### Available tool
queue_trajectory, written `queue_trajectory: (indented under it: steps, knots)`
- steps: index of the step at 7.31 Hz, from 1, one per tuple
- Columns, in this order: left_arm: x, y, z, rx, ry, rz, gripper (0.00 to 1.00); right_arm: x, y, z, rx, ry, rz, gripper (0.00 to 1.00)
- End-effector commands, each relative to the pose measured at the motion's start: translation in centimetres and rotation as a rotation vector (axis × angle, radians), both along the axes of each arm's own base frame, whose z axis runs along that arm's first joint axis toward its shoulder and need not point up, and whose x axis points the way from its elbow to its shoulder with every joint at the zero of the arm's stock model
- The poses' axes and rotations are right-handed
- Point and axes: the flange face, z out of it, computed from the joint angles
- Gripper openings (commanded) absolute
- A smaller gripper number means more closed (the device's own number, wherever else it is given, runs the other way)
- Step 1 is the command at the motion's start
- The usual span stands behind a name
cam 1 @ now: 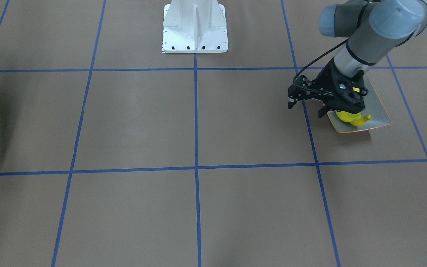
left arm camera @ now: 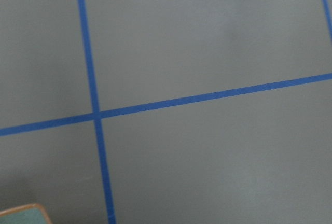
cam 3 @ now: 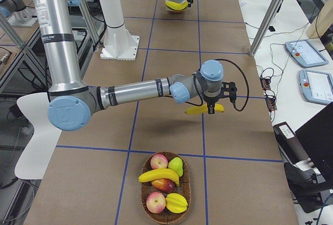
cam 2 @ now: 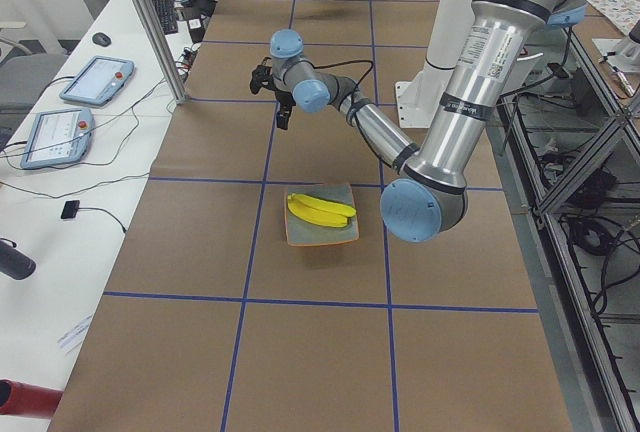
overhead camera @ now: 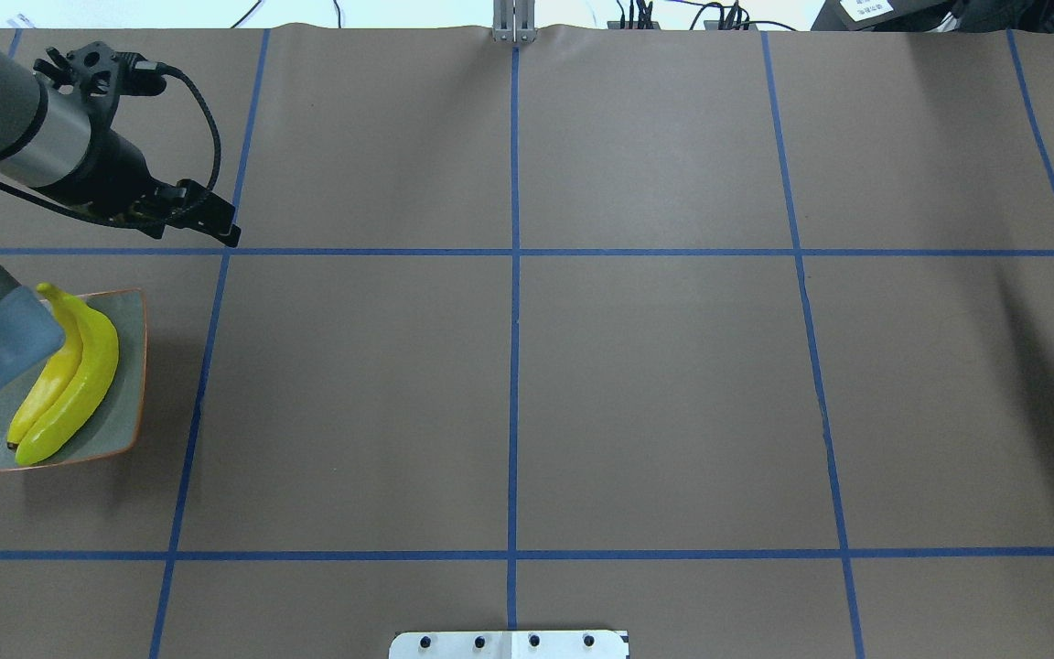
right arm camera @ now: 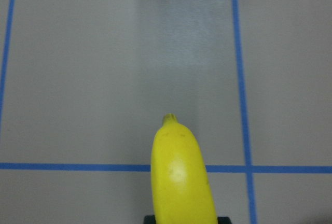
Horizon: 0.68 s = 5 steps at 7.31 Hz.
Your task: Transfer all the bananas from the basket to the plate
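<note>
Left tool (cam 1: 339, 110), bananas (cam 1: 355, 118) on plate (cam 1: 379, 107)

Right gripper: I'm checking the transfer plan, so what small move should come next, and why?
Probably carry its load a short way along the table toward the plate. The right gripper is shut on a banana held clear above the table, while the plate, already holding two bananas, lies at the far end.

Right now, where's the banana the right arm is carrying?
In the exterior right view the banana hangs in the right gripper above the table, just past the fruit basket, toward the table's middle.
</note>
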Motion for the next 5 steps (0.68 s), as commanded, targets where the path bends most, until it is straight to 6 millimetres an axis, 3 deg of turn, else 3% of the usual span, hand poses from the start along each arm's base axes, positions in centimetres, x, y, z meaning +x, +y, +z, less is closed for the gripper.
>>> queue_trajectory:
  steps: [1,2,3,5]
  knots:
    - [4.9,0.1,-4.5,0.003,0.067,0.024,0.99,-9.3,-1.3,-9.8,-0.059,-0.094,0.018,0.0]
    - [7.2,1.4,-4.9,0.044,0.129,0.055,0.99,-13.6,-0.4,-13.0,-0.099,-0.125,0.016,0.0]
    - [8.6,1.4,-5.3,0.009,0.21,0.029,0.99,-17.8,1.3,-16.7,-0.099,-0.141,0.029,0.0]
    - [11.9,2.3,-6.9,-0.008,0.349,0.038,0.99,-22.6,4.0,-21.5,-0.095,-0.185,0.013,0.0]
